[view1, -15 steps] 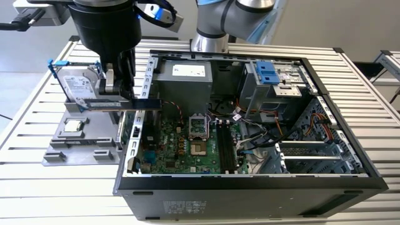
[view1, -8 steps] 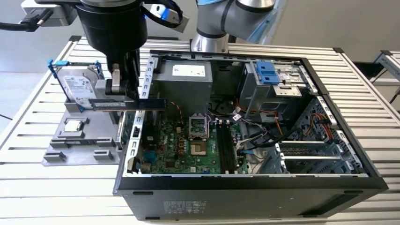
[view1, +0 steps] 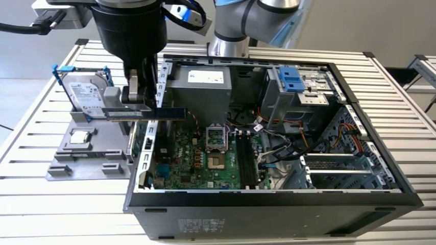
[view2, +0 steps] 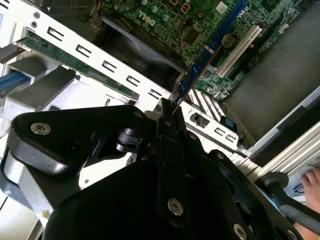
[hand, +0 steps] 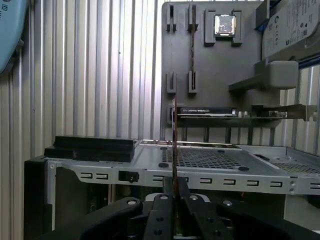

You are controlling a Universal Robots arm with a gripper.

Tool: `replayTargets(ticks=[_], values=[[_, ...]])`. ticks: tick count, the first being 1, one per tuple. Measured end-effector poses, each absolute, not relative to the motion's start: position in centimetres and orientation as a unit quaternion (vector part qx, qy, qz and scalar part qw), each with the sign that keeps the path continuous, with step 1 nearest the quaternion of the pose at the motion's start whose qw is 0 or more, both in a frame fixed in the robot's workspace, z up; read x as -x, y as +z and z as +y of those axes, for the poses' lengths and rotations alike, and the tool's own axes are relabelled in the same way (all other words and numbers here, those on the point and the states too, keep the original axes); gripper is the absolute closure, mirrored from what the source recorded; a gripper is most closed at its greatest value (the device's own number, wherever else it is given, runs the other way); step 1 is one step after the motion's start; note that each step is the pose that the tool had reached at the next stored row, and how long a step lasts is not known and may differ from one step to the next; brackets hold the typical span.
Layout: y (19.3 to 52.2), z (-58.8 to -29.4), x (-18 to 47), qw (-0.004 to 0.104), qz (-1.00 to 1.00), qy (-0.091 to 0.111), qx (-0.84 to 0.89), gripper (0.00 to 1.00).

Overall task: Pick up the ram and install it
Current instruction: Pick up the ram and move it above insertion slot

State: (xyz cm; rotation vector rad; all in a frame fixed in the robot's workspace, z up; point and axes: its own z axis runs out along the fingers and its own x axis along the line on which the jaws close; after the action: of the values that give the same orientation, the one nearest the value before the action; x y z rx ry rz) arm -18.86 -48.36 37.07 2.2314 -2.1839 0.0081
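My gripper [view1: 138, 102] is shut on the ram [view1: 163, 113], a slim blue-green stick held level and lengthwise in the air above the case's wall on the exterior view's left. In the second wrist view the ram [view2: 202, 60] juts out past the black fingers [view2: 167, 117] over the green motherboard [view2: 200, 20]. The first wrist view shows the ram [hand: 174, 140] edge-on, rising from between the fingers [hand: 164, 200]. The motherboard's long black slots [view1: 246, 158] lie lower down inside the open case, toward the exterior view's right of the stick.
A grey holder [view1: 81, 153] beside the case carries a square silver processor chip [view1: 80, 137] and a blue-framed hard drive [view1: 89, 94]. The open case [view1: 272, 196] holds cables, a drive cage [view1: 299, 87] and a power supply [view1: 204, 84]. A hand [view2: 312, 182] shows at the table edge.
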Motion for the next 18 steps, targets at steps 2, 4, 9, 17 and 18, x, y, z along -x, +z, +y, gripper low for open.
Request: replayTargets(ticks=[2, 4, 9, 17, 18], values=[[37.1, -48.4, 18.7, 0.010, -0.699, 0.003, -0.715, 1.00], [37.1, -48.4, 18.5, 0.010, -0.699, 0.003, -0.715, 1.00], [37.1, -48.4, 18.1, 0.010, -0.699, 0.003, -0.715, 1.00], [37.1, -48.4, 17.4, 0.010, -0.699, 0.003, -0.715, 1.00], [37.1, -48.4, 17.3, 0.010, -0.699, 0.003, -0.715, 1.00]])
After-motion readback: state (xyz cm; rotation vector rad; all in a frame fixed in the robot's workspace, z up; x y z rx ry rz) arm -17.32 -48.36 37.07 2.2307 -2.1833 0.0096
